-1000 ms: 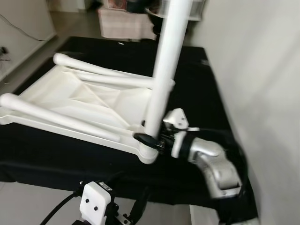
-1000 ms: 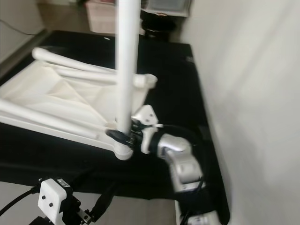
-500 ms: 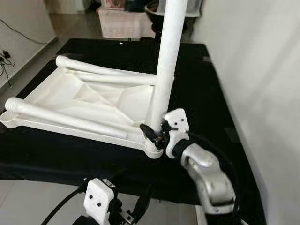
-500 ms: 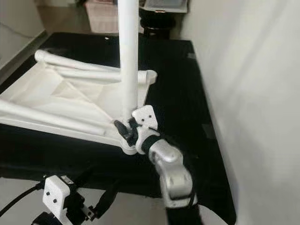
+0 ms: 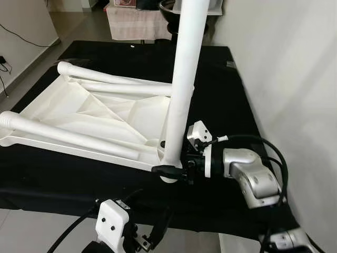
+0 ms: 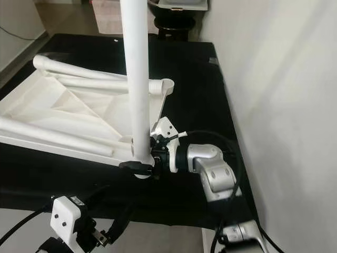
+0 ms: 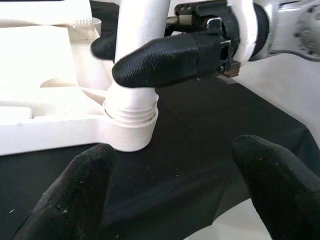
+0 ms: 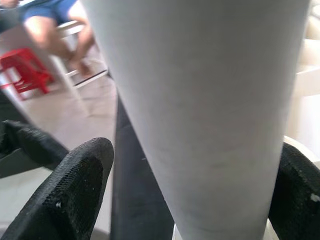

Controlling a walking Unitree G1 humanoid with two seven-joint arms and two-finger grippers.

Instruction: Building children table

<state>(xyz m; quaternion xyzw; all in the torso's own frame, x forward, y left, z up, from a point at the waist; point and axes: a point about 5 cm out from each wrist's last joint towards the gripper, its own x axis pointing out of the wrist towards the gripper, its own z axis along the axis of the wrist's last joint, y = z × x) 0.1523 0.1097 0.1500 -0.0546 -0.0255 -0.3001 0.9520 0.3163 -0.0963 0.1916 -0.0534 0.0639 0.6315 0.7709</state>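
Upright white table leg (image 5: pixel 181 79) at frame centre, seated in corner socket (image 7: pixel 131 131) of upturned tabletop (image 5: pixel 89 113) on black cloth (image 5: pixel 221 79); right gripper (image 5: pixel 174 169) open round its base. Left gripper (image 7: pixel 175 185) open, empty, low in frame.

Setting: a lived-in home room, going by the tiled floor (image 5: pixel 31 52), plain white wall (image 5: pixel 295 79), cable trailing along the skirting (image 5: pixel 21 37), low cloth-covered stand (image 5: pixel 134 23) behind the black worktop (image 5: pixel 221 95), and a seated person (image 8: pixel 55 30) beside a red stool (image 8: pixel 22 75).
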